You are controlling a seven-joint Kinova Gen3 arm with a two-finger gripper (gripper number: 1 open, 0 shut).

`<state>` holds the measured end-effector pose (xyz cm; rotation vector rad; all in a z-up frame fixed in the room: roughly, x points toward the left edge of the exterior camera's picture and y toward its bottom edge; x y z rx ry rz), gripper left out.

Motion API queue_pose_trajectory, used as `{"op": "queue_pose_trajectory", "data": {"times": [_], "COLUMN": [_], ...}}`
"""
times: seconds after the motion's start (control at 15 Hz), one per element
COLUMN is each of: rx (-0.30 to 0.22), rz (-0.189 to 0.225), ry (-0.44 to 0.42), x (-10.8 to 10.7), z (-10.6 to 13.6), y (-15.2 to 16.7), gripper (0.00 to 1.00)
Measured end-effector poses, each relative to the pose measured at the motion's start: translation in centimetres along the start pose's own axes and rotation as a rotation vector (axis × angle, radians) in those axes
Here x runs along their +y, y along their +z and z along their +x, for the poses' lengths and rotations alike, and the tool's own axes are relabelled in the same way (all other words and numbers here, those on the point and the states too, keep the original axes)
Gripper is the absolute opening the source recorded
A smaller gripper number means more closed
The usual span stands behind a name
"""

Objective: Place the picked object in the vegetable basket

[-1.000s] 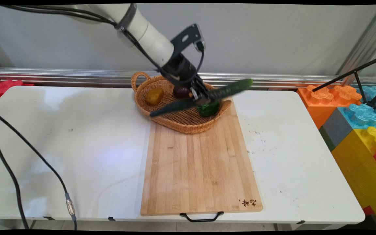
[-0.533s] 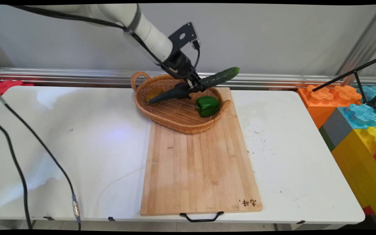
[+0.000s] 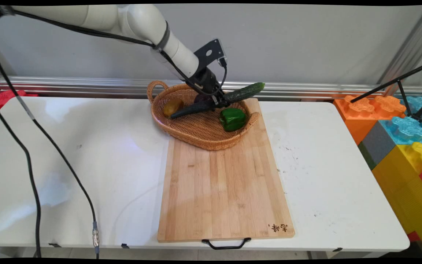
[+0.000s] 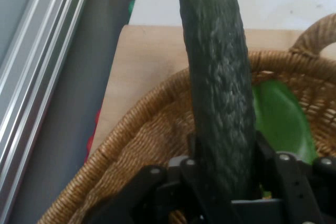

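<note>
**Cucumber clamped mid-length, held above the basket**

The black two-finger gripper (image 3: 219, 103) has its jaws clamped on a long, dark green, bumpy-skinned cucumber (image 3: 218, 100), gripped near the middle of its length. That middle grip likely explains why the cucumber stays nearly balanced, tilted only a little: one end points up and right past the far rim, the darker end slopes down and left over the basket's interior. It appears lifted clear of the weave, though whether the low end touches the basket I cannot tell.

Below it sits an oval woven wicker basket with loop handles (image 3: 196, 137), its near part resting on the far end of a long pale bamboo cutting board with a black handle (image 3: 225, 190); the board lies on the white surface (image 3: 86, 165). Inside the basket, a glossy green bell pepper (image 3: 232, 118) lies at the right, just below the gripper, and a yellow-brown rounded fruit (image 3: 173, 107) sits at the left.

Hidden or unclear:
- A dark purplish round item (image 3: 200, 98) shows only partly behind the cucumber and gripper; identity uncertain.
- In the hand view the cucumber (image 4: 218, 98) blocks the middle, the pepper (image 4: 283, 119) shows only as a green patch, and the finger pads are covered.
- Coloured foam blocks (image 3: 398, 121) at right are cut off by the edge.
</note>
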<state>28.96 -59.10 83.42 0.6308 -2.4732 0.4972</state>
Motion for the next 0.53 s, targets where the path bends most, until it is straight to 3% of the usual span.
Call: {"op": "queue_pose_trajectory", "data": {"times": [0.07,0.13,0.53], "rx": [-0.001,0.000,0.018], "rz": [0.003,0.006,0.006], "ry": [0.003,0.005,-0.012], "x": [-0.25,-0.45,-0.69], "z": [-0.09,-0.12,0.58], "y": [0.46,0.74,0.87], "gripper": [0.00,1.00,1.00]}}
